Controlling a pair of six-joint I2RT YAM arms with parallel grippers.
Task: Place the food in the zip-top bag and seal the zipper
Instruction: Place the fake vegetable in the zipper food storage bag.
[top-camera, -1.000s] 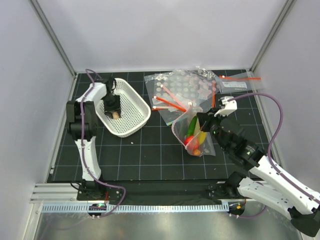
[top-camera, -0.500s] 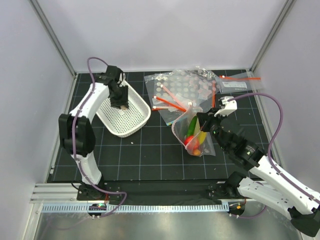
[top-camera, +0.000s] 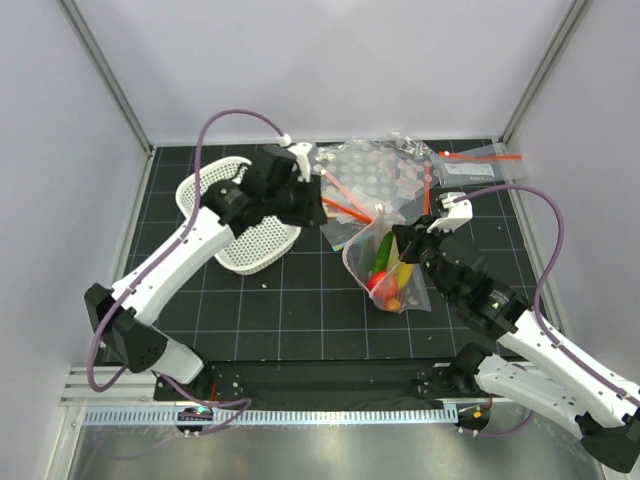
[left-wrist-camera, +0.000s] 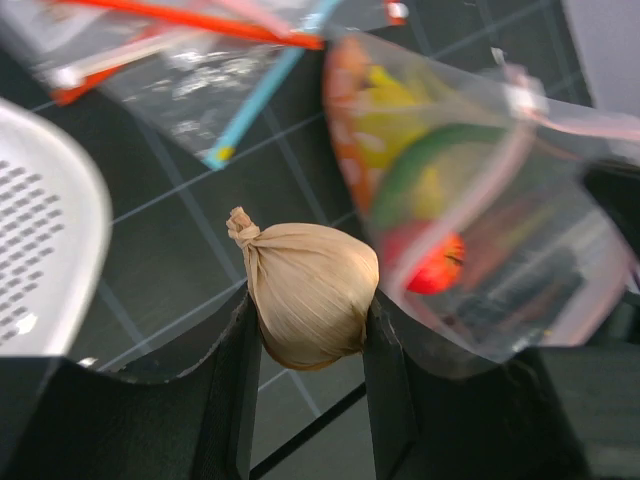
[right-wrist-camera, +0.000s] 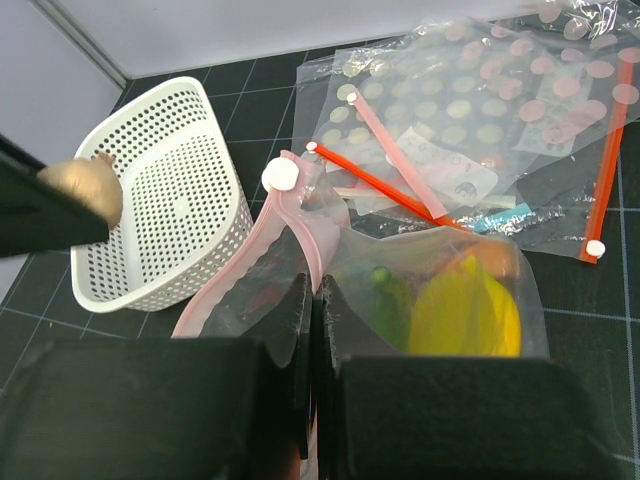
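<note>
Beige, bulb-shaped food (left-wrist-camera: 310, 285) sits clamped in my left gripper (left-wrist-camera: 308, 325), with the filled zip-top bag (left-wrist-camera: 470, 230) just ahead. Right wrist: my right gripper (right-wrist-camera: 313, 292) is pinched shut on the pink zipper (right-wrist-camera: 235, 285), holding the mouth up. The next move is likely lowering the piece inside. From above: black gridded mat (top-camera: 300, 310), white walls (top-camera: 300, 70).

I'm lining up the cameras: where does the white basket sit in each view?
Top external: white basket left of centre, partly under the left arm.
Left wrist: basket at the left edge.
Right wrist: basket upper left.
Shared landmark: the zip-top bag.
</note>
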